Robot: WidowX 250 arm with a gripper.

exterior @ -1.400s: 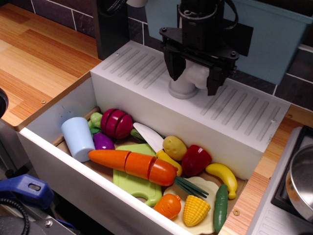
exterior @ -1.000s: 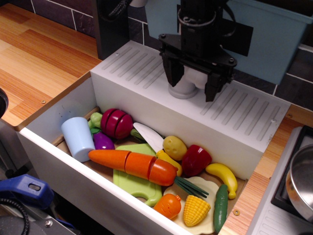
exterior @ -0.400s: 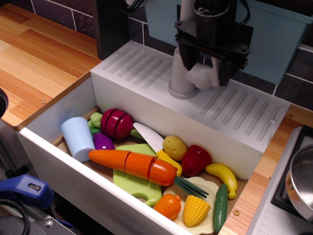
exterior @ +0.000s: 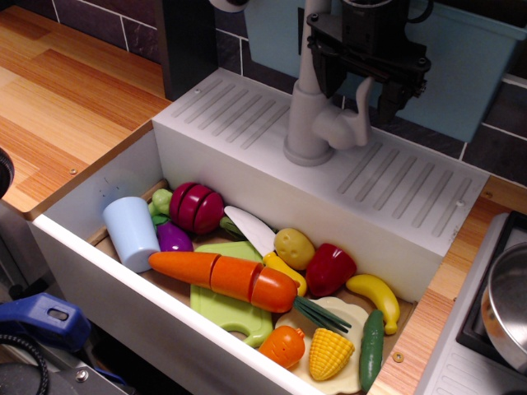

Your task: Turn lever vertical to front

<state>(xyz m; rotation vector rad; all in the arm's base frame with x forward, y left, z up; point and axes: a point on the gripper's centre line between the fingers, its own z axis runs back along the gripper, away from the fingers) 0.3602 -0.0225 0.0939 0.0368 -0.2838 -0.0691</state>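
Note:
The grey toy faucet stands on the white ribbed sink top, with a tall pipe and a round base. On its right side is a bulbous knob. The lever, a short rounded light grey handle, rises upright from the knob. My black gripper hangs over the knob with its fingers apart, one on each side of the lever. The fingers do not seem to touch the lever. The gripper holds nothing.
The sink basin below holds toy food: a carrot, a blue cup, a knife, a red pepper, a banana and corn. A pot sits at the right. A blue bin stands behind.
My gripper has risen and shifted right, from low around the faucet's knob to above it. The lever, hidden before, now shows standing upright between the fingers.

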